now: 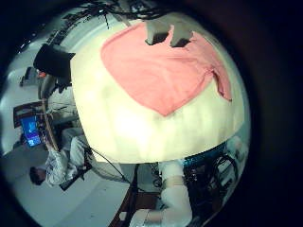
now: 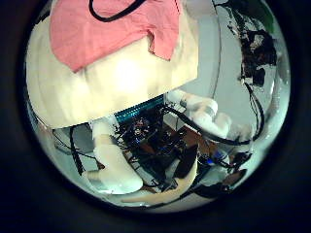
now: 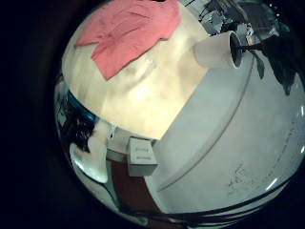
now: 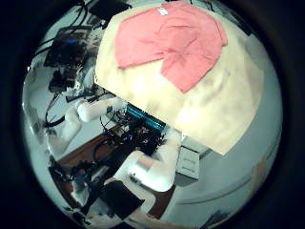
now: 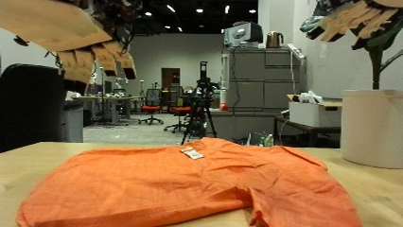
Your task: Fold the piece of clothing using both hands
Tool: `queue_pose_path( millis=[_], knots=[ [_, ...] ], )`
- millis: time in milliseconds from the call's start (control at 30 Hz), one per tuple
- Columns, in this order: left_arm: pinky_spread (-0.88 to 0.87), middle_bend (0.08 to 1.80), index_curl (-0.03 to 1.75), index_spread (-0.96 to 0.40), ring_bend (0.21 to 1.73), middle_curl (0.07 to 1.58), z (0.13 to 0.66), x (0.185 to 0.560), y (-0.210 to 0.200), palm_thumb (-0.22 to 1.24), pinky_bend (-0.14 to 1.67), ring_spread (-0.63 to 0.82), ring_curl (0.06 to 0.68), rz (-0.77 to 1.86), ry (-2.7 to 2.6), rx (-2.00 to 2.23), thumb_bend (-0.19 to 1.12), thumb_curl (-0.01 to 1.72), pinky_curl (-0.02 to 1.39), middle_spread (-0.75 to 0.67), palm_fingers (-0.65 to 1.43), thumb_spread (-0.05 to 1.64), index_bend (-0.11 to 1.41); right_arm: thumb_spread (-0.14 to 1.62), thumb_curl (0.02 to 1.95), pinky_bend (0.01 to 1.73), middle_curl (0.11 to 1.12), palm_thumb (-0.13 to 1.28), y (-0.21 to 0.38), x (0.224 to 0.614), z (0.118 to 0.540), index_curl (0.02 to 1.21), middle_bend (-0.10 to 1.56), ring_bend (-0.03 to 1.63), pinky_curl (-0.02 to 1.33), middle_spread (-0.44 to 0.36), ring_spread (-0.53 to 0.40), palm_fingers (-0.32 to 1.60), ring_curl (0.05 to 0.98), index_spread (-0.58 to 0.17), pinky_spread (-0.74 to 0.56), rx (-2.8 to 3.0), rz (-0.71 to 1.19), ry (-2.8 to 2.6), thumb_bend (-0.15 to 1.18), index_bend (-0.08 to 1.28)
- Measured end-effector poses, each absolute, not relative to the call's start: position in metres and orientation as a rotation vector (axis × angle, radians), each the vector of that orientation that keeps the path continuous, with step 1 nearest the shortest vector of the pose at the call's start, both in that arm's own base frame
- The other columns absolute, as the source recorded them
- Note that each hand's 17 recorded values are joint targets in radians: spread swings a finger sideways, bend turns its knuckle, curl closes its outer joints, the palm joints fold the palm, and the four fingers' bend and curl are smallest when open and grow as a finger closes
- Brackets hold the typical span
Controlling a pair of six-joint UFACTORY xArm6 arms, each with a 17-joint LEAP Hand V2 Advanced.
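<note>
Lying flat on table (image 5: 26, 161), orange shirt (image 5: 201, 180), well below both robot hands.

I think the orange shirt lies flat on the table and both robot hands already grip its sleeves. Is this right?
Not quite. The orange shirt does lie flat on the table, but neither robot hand grips it: the outside view shows the left robot hand and the right robot hand raised high above it, holding nothing.

My fixed outside camera is sitting low at the table (image 5: 31, 151) edge, looking across the shirt (image 5: 201, 184). My four palm cameras are looking down from high above, all sharing that shirt (image 1: 166, 71) and tabletop.
</note>
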State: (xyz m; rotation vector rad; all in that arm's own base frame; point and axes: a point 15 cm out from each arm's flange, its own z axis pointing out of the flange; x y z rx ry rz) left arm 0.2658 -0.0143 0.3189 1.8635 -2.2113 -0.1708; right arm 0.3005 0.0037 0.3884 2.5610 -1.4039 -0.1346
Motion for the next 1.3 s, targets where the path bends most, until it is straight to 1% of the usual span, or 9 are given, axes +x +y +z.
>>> queue_pose_path(
  millis=[267, 500, 667, 700, 933, 967, 1000, 1133, 1300],
  knots=[
    [0.55, 0.25, 0.2, 0.08, 0.47, 0.33, 0.329, 0.261, -0.003, -0.1, 0.29, 0.57, 0.218, -0.195, -2.187, 1.899, -0.08, 0.16, 0.31, 0.39, -0.03, 0.85, 0.13, 0.99, 0.27, 0.32, 0.28, 0.08, -0.006, 0.302, 0.396, 0.28, 0.18, 0.23, 0.31, 0.15, 0.282, -0.02, 0.226, -0.314, 0.35, 2.558, -0.104, -1.378, -0.03, 0.17],
    [0.54, 0.26, 0.21, 0.09, 0.46, 0.33, 0.323, 0.255, -0.012, -0.07, 0.28, 0.56, 0.217, -0.222, -2.213, 1.858, -0.06, 0.17, 0.31, 0.37, -0.01, 0.88, 0.15, 0.99, 0.27, 0.31, 0.28, 0.09, -0.008, 0.297, 0.393, 0.29, 0.18, 0.23, 0.31, 0.149, 0.278, -0.01, 0.232, -0.313, 0.35, 2.549, -0.12, -1.377, -0.03, 0.18],
    [0.53, 0.26, 0.23, 0.11, 0.45, 0.33, 0.29, 0.252, -0.012, -0.01, 0.28, 0.56, 0.214, -0.341, -2.259, 1.805, -0.03, 0.19, 0.32, 0.35, 0.02, 0.95, 0.16, 1.0, 0.27, 0.29, 0.28, 0.09, -0.007, 0.293, 0.389, 0.3, 0.19, 0.22, 0.31, 0.148, 0.277, 0.01, 0.234, -0.304, 0.35, 2.536, -0.157, -1.37, -0.02, 0.18],
    [0.53, 0.27, 0.24, 0.11, 0.45, 0.34, 0.281, 0.253, -0.011, 0.0, 0.28, 0.55, 0.214, -0.362, -2.272, 1.792, -0.02, 0.2, 0.32, 0.31, 0.02, 0.96, 0.16, 1.0, 0.27, 0.29, 0.28, 0.09, -0.007, 0.293, 0.389, 0.3, 0.18, 0.22, 0.31, 0.148, 0.277, 0.01, 0.236, -0.299, 0.35, 2.538, -0.159, -1.373, -0.02, 0.18],
    [0.51, 0.21, 0.25, 0.11, 0.46, 0.33, 0.219, 0.258, -0.006, 0.05, 0.3, 0.54, 0.221, -0.481, -2.34, 1.694, -0.01, 0.24, 0.32, 0.28, 0.01, 1.02, 0.15, 1.02, 0.26, 0.27, 0.29, 0.11, -0.004, 0.293, 0.386, 0.31, 0.19, 0.2, 0.31, 0.151, 0.275, 0.05, 0.238, -0.287, 0.37, 2.533, -0.176, -1.385, -0.02, 0.18],
    [0.51, 0.18, 0.25, 0.11, 0.48, 0.31, 0.209, 0.26, -0.005, 0.06, 0.31, 0.55, 0.226, -0.483, -2.355, 1.689, -0.01, 0.24, 0.33, 0.32, -0.01, 1.02, 0.16, 1.02, 0.26, 0.27, 0.29, 0.11, -0.003, 0.294, 0.384, 0.31, 0.19, 0.2, 0.31, 0.151, 0.275, 0.05, 0.238, -0.286, 0.37, 2.53, -0.187, -1.384, -0.02, 0.18],
    [0.5, 0.2, 0.25, 0.11, 0.49, 0.32, 0.198, 0.26, -0.004, 0.06, 0.3, 0.54, 0.229, -0.486, -2.367, 1.684, -0.02, 0.25, 0.32, 0.28, 0.01, 1.02, 0.14, 1.02, 0.26, 0.27, 0.29, 0.11, -0.002, 0.293, 0.383, 0.31, 0.18, 0.2, 0.31, 0.151, 0.275, 0.05, 0.238, -0.285, 0.37, 2.53, -0.197, -1.384, -0.02, 0.18],
    [0.49, 0.2, 0.24, 0.11, 0.52, 0.32, 0.164, 0.272, 0.0, 0.1, 0.31, 0.52, 0.233, -0.462, -2.435, 1.685, -0.02, 0.26, 0.33, 0.25, 0.02, 1.01, 0.14, 1.04, 0.26, 0.26, 0.28, 0.12, 0.004, 0.284, 0.378, 0.31, 0.18, 0.2, 0.31, 0.159, 0.275, 0.06, 0.24, -0.274, 0.37, 2.509, -0.287, -1.387, -0.02, 0.18],
    [0.47, 0.25, 0.24, 0.12, 0.52, 0.34, 0.143, 0.277, 0.01, 0.16, 0.32, 0.5, 0.235, -0.506, -2.46, 1.686, -0.02, 0.29, 0.33, 0.21, 0.03, 1.0, 0.14, 1.05, 0.26, 0.25, 0.28, 0.12, 0.003, 0.281, 0.378, 0.32, 0.18, 0.19, 0.32, 0.162, 0.274, 0.06, 0.239, -0.268, 0.37, 2.483, -0.297, -1.424, -0.02, 0.18]
  ],
)
